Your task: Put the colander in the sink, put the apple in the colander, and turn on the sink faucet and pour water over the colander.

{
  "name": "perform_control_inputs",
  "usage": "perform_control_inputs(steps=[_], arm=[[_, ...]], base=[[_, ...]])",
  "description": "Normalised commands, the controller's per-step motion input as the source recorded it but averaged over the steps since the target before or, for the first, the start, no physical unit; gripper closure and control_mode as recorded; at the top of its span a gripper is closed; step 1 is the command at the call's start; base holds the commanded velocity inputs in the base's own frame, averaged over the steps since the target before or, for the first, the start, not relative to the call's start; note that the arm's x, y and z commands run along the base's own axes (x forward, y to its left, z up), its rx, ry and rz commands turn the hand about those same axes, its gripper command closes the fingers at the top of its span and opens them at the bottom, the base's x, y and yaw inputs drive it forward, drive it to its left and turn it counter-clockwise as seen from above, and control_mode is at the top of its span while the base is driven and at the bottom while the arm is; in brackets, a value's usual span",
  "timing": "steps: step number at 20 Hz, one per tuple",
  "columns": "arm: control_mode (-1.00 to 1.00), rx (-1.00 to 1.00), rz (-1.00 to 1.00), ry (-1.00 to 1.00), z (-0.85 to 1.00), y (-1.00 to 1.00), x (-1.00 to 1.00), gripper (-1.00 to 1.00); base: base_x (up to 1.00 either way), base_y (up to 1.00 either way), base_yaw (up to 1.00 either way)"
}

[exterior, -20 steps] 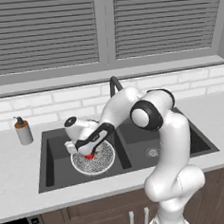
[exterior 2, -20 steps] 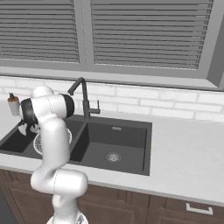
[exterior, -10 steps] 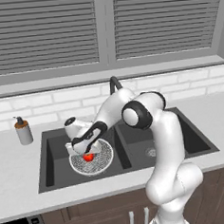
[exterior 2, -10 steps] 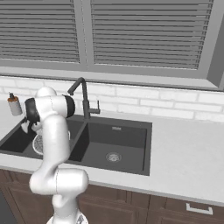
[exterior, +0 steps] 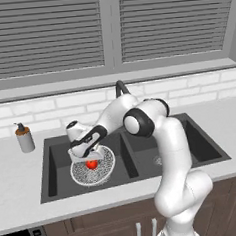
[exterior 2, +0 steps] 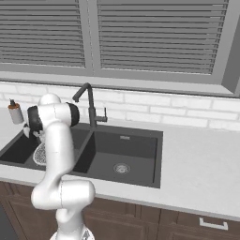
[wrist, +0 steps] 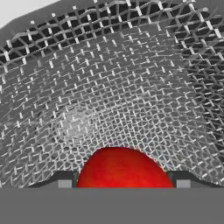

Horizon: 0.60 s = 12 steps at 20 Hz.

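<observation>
Between the finger tips (wrist: 64,179), at the bottom of the hand view, sits the apple (wrist: 124,168), red and glossy, resting on the mesh of the colander (wrist: 131,87). Jaws spread wide, one tip on each side of the fruit, apart from its skin as far as can be told (the very ends lie below the picture's edge). Beyond the jaws, only speckled white-grey mesh curving up to a pale rim at the top left of that view.

From the left base view: gripper (exterior: 87,153) low over the colander (exterior: 105,168), just above the apple (exterior: 91,164), which lies near the middle of the bowl. Colander seated in the left basin of the sink (exterior: 55,182). Behind the gripper and to its right, partly hidden by the arm, the faucet (exterior: 120,87). Well to the left of the jaws, on the counter (exterior: 16,198), a soap bottle (exterior: 24,138).

From the right base view: colander (exterior 2: 39,153) peeking out beside the arm in the left basin of the sink (exterior 2: 140,159); faucet (exterior 2: 89,105) upright behind the divider, spout angled left toward that basin. No stream at the spout.
</observation>
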Motion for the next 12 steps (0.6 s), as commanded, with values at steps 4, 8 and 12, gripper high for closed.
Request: perform_control_inputs(steps=[4,8,12], arm=[[-1.00,0.00,-0.06,0.02,-0.01,-0.07,-0.29,-1.00],[-1.00,0.00,-0.05,0.01,0.00,-0.21,-0.41,-1.00],[-1.00,0.00,0.00,0.00,0.10,-0.23,-0.46,-1.00]], base=[[0.00,0.00,0.00],[0.00,0.00,0.00],[0.00,0.00,0.00]])
